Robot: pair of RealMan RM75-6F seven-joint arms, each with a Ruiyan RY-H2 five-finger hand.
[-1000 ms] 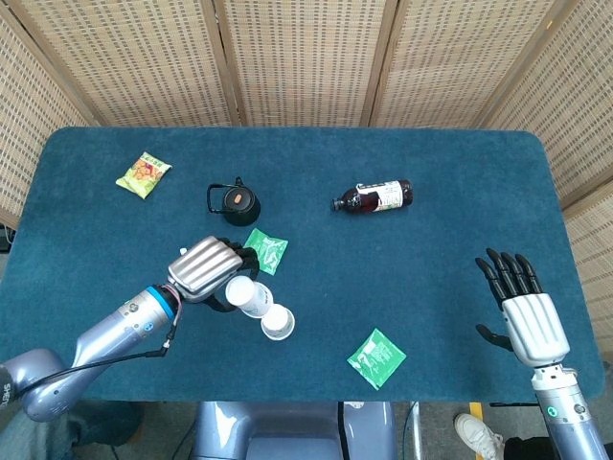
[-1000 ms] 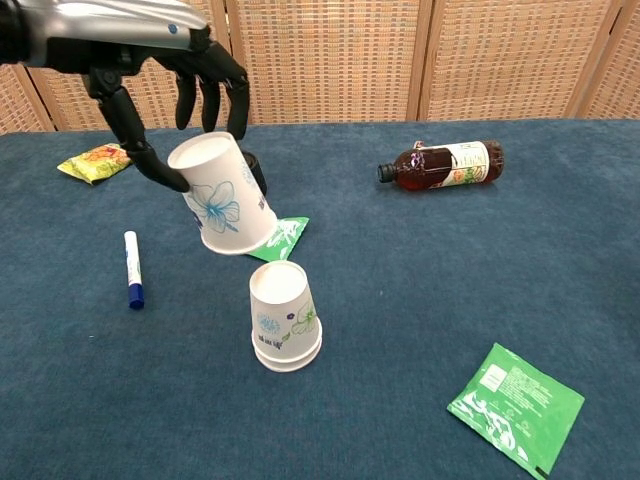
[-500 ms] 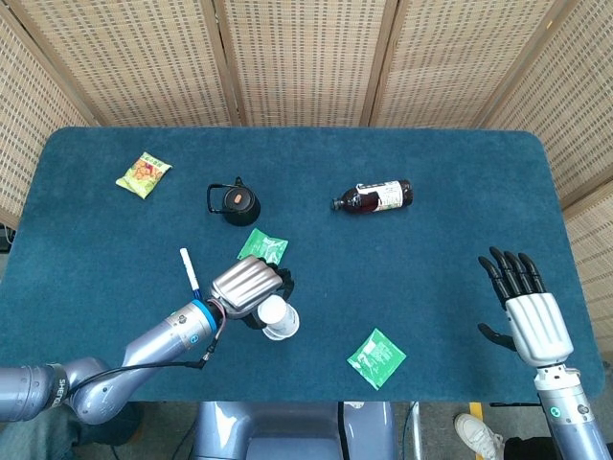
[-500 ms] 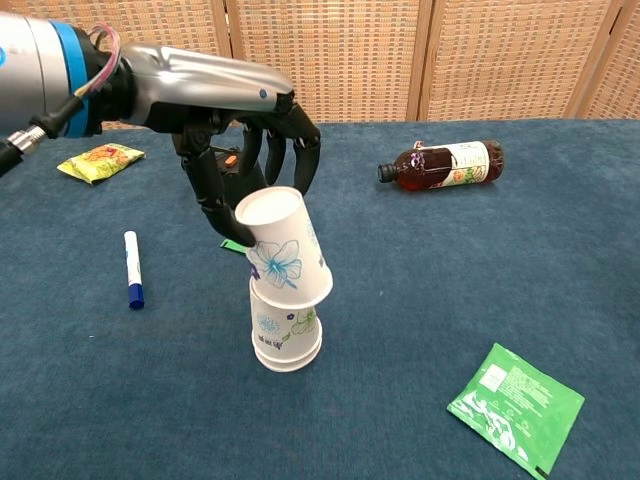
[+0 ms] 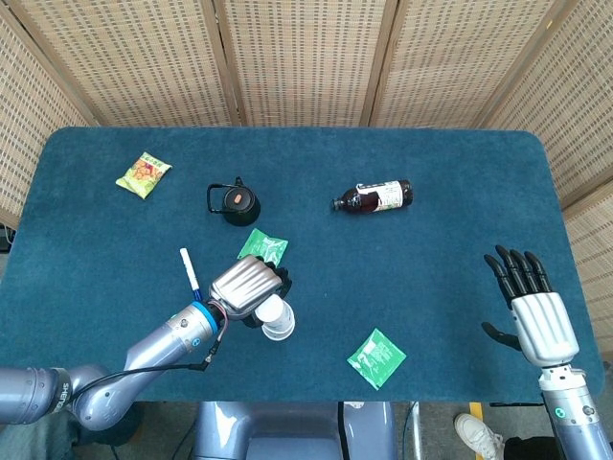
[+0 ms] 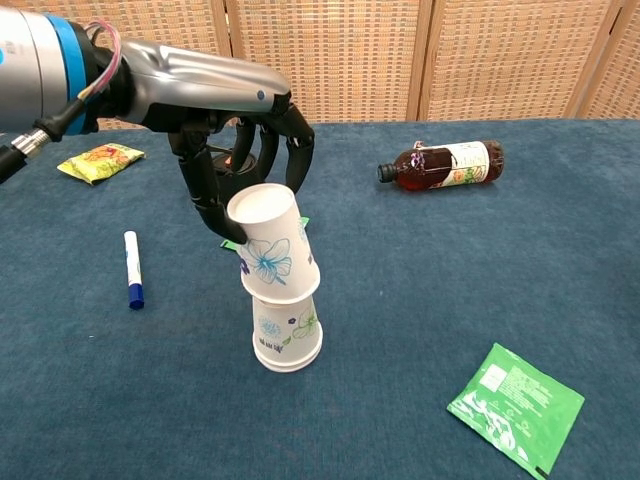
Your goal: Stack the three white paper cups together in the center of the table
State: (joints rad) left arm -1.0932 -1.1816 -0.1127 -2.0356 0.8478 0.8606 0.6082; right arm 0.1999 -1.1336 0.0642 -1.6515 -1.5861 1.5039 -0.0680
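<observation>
An upside-down white paper cup with a blue flower (image 6: 270, 245) sits slightly tilted over a second upside-down white cup (image 6: 287, 335) on the blue table. My left hand (image 6: 235, 120) grips the upper cup from behind, thumb and fingers wrapped around its sides. From above, the left hand (image 5: 251, 285) covers only the back of the upper cup. I can make out only these two cups. My right hand (image 5: 534, 309) hovers open near the table's right front edge, far from the cups; the chest view does not show it.
A brown bottle (image 6: 445, 163) lies on its side at the back right. A green packet (image 6: 515, 405) lies front right, another green packet (image 5: 263, 245) just behind the cups. A blue marker (image 6: 133, 268), a black round pot (image 5: 235, 201) and a snack bag (image 5: 144, 173) lie to the left.
My left hand carried the flowered cup to the right and down onto the standing cup. In the last half second it shifted slightly left and got straighter. The right hand barely moved.
</observation>
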